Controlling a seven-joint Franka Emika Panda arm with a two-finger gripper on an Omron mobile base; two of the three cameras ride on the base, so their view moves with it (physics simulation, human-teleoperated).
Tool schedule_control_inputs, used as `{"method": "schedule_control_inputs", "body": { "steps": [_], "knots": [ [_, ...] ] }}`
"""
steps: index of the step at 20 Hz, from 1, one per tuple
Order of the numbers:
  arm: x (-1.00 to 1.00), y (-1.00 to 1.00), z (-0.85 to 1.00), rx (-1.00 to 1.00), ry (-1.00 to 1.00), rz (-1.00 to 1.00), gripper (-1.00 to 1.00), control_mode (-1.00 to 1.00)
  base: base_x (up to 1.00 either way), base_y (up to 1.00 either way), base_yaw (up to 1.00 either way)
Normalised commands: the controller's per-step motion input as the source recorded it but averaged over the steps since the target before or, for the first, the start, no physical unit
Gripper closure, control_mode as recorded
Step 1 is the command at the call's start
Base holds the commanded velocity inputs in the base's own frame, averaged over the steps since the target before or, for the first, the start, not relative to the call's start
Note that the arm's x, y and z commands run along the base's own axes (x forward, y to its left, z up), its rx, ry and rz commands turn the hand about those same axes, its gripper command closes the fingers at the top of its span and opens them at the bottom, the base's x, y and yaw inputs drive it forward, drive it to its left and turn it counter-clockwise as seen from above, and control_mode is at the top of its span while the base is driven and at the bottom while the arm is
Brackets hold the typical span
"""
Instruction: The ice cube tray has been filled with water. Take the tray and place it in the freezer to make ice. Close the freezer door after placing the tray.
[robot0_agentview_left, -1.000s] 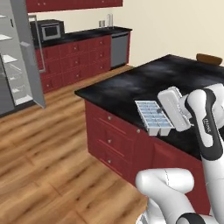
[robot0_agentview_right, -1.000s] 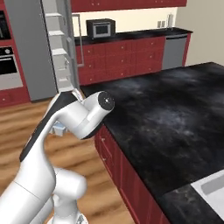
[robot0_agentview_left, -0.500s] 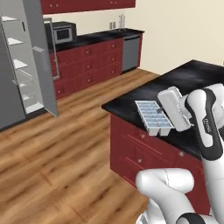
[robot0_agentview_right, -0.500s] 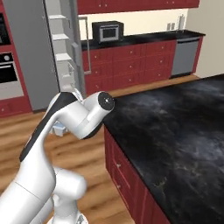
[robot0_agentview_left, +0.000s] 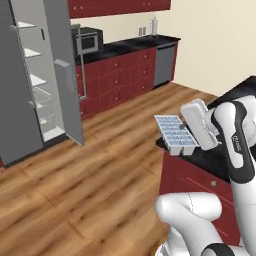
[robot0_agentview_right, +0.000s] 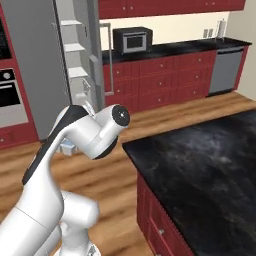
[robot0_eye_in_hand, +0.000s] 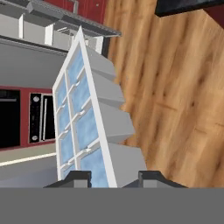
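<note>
The ice cube tray (robot0_agentview_left: 174, 134), white with two rows of pale blue cells, hangs level in the air off the island's corner. My gripper (robot0_agentview_left: 192, 135) is shut on the middle of its right long side. In the hand view the tray (robot0_eye_in_hand: 87, 122) runs up and away from my gripper (robot0_eye_in_hand: 114, 177), one dark fingertip on each side of it. The tall grey freezer (robot0_agentview_left: 35, 85) stands at the left with pale shelves showing. Its freezer door (robot0_agentview_left: 65, 75) is swung wide open, with the bar handle on its right edge. The right base view shows the freezer (robot0_agentview_right: 75, 65) beyond my arm.
The black-topped island (robot0_agentview_right: 200, 165) with red drawers lies to the right, its corner under my hand. A microwave (robot0_agentview_left: 87, 42) and a dishwasher (robot0_agentview_left: 162, 62) line the back wall. A wall oven (robot0_agentview_right: 10, 95) flanks the freezer. Wooden floor (robot0_agentview_left: 100, 170) stretches open up to the freezer.
The whole picture has shifted: the base has moved, so the freezer looks larger and nearer and the island has slid right. The tray stays in my gripper in the same pose.
</note>
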Motion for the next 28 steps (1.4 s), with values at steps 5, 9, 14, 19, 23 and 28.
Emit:
{"method": "schedule_control_inputs", "body": {
  "steps": [5,9,14,19,23,28],
  "knots": [
    [0.0,0.0,0.0,0.0,0.0,0.0,1.0,1.0,1.0,0.64,0.0],
    [0.0,0.0,0.0,0.0,0.0,0.0,1.0,1.0,1.0,0.64,0.0],
    [0.0,0.0,0.0,0.0,0.0,0.0,1.0,1.0,1.0,0.65,0.0],
    [0.0,0.0,0.0,0.0,0.0,0.0,1.0,1.0,1.0,0.55,0.0],
    [0.0,0.0,0.0,0.0,0.0,0.0,1.0,1.0,1.0,0.37,0.0],
    [0.0,0.0,0.0,0.0,0.0,0.0,1.0,1.0,1.0,0.23,0.03]
  ]
}}
